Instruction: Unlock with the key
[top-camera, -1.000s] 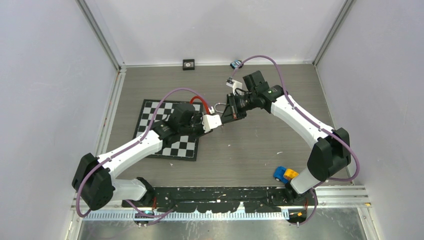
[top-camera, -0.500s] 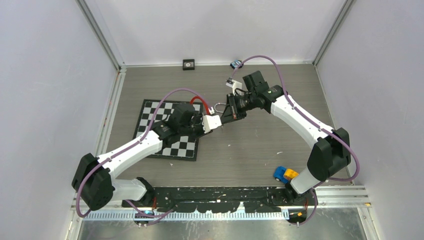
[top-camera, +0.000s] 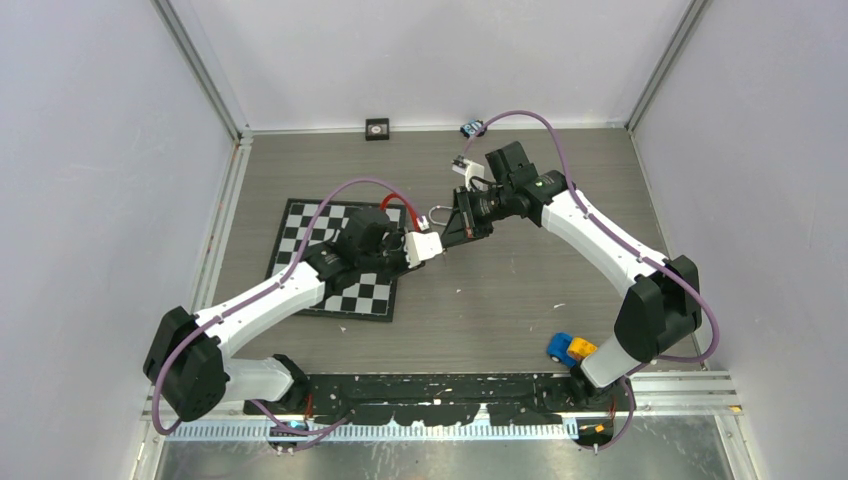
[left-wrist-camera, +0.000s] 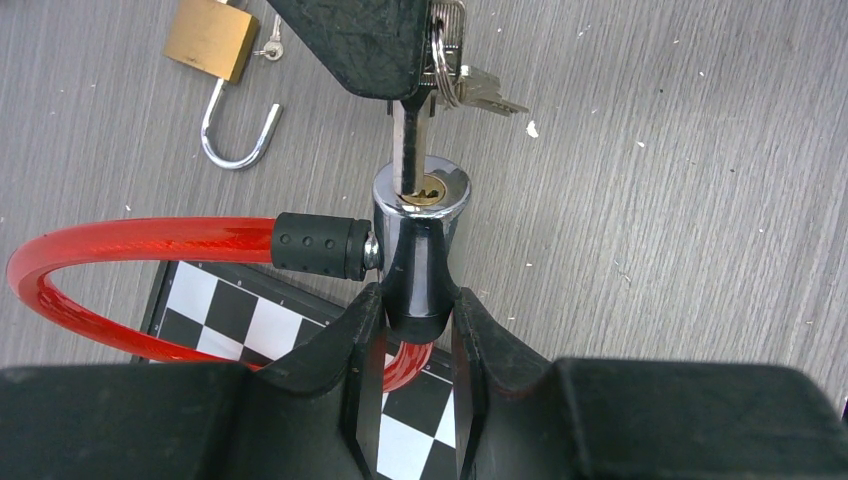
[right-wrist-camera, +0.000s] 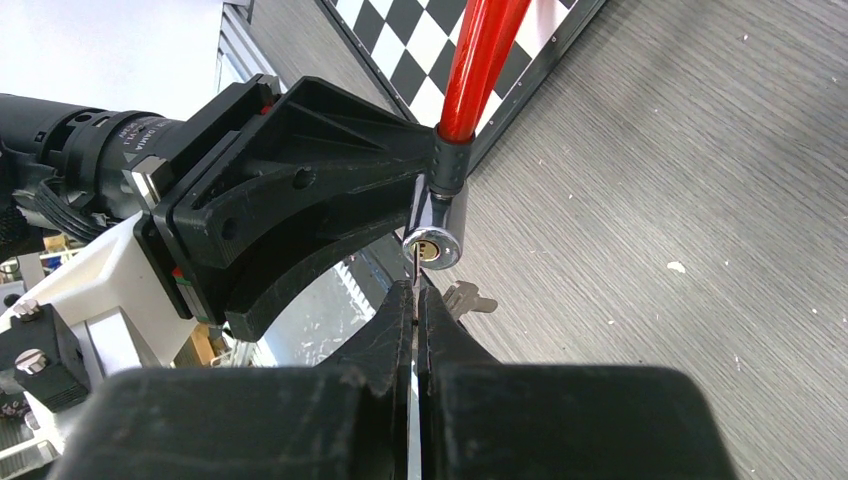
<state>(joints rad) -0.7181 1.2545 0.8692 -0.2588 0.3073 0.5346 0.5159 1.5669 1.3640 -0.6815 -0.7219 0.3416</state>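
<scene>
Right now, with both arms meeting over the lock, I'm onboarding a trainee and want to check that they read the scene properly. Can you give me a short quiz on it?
1. True or false: the brass padlock lies with its shackle open.
2. The left gripper clamps: A. the padlock; B. the cable lock's chrome cylinder; C. nothing.
3. Fill in: the key pinched in the right gripper points into the cylinder's ____.

Key: 1 true; 2 B; 3 keyhole.
</scene>
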